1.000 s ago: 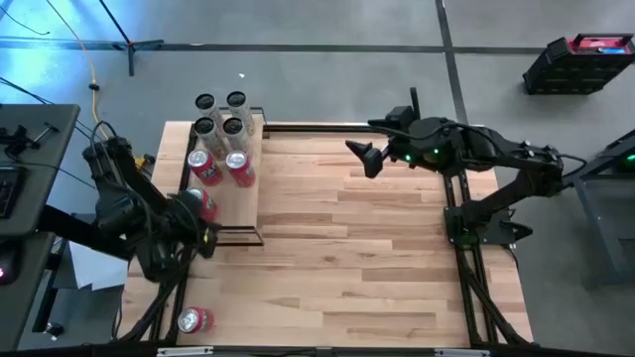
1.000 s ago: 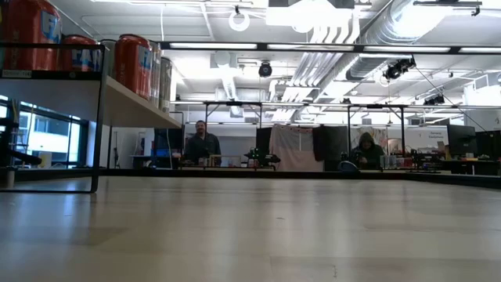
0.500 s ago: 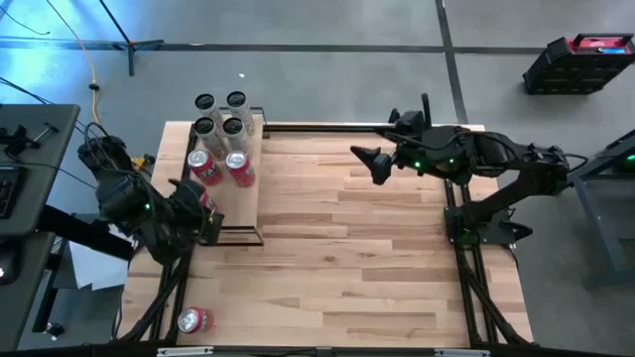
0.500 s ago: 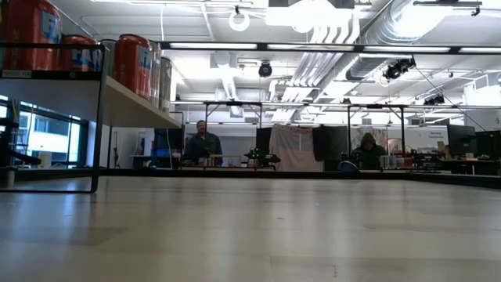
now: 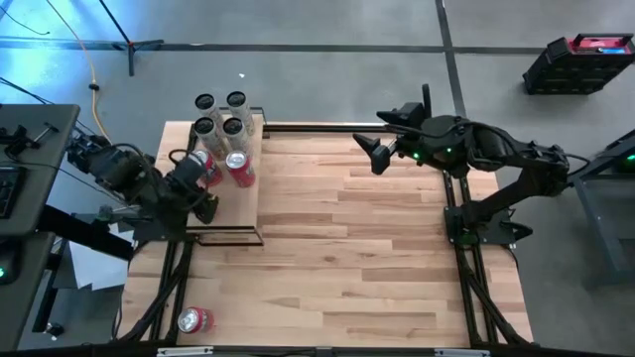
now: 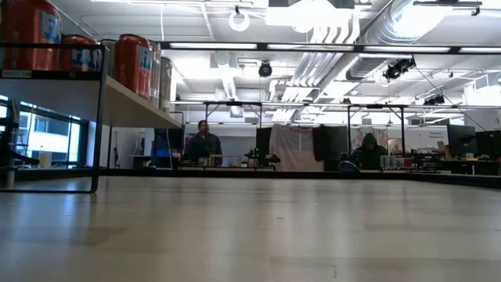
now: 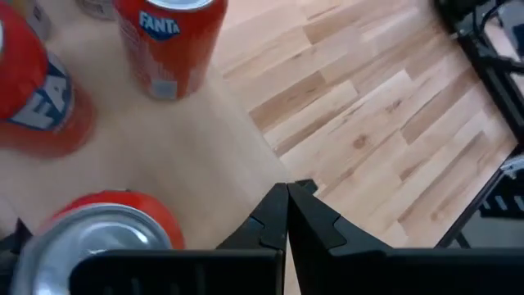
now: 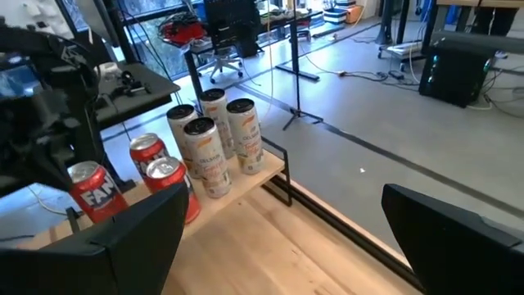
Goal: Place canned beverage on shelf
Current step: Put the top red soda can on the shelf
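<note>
High view showed seven cans standing on the shelf (image 5: pixel 248 198) at upper left, one can (image 5: pixel 193 320) left standing at lower left, left gripper (image 5: pixel 203 206) closed empty, right gripper (image 5: pixel 375 154) wide.

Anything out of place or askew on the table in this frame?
One red can stands upright at the table's near left corner, far from the shelf where the other cans stand upright. Nothing looks spilled or damaged.

Upright red cans (image 5: pixel 238 167) on pale-wood shelf (image 5: pixel 230 206)
</note>
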`<move>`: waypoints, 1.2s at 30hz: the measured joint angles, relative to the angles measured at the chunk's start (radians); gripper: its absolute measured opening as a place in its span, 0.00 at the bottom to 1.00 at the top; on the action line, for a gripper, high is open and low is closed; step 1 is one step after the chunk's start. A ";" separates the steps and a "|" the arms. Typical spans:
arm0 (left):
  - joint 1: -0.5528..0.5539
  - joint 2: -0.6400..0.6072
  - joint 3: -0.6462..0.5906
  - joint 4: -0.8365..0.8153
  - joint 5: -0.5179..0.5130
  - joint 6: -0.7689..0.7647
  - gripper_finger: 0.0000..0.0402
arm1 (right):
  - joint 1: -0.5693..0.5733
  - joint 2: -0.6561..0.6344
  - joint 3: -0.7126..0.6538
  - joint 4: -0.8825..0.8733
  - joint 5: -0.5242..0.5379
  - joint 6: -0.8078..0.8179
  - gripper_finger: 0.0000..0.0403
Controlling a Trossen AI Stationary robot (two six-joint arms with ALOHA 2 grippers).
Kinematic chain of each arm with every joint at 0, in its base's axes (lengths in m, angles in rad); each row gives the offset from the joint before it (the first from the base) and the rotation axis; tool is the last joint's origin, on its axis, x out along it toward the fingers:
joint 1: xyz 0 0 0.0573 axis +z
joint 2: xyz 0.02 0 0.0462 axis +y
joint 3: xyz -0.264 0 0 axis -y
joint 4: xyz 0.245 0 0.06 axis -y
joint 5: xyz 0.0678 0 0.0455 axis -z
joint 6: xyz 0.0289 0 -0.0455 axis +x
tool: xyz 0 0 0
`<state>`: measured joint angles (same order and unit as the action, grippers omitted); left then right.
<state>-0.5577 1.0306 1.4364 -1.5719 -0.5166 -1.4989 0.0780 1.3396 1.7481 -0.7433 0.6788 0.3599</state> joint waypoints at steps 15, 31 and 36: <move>0.198 -0.010 0.000 0.001 0.138 0.493 0.00 | 0.000 0.000 0.000 0.001 0.009 0.000 0.97; 0.295 -0.184 -0.125 -0.006 0.263 0.621 0.00 | 0.001 0.000 -0.001 0.004 -0.039 0.069 0.97; 0.295 -0.197 -0.108 -0.008 0.262 0.634 0.00 | -0.006 0.000 -0.001 0.007 -0.005 0.069 0.97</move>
<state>-0.2627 0.8336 1.3285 -1.5795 -0.2547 -0.8651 0.0719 1.3399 1.7473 -0.7366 0.6741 0.4294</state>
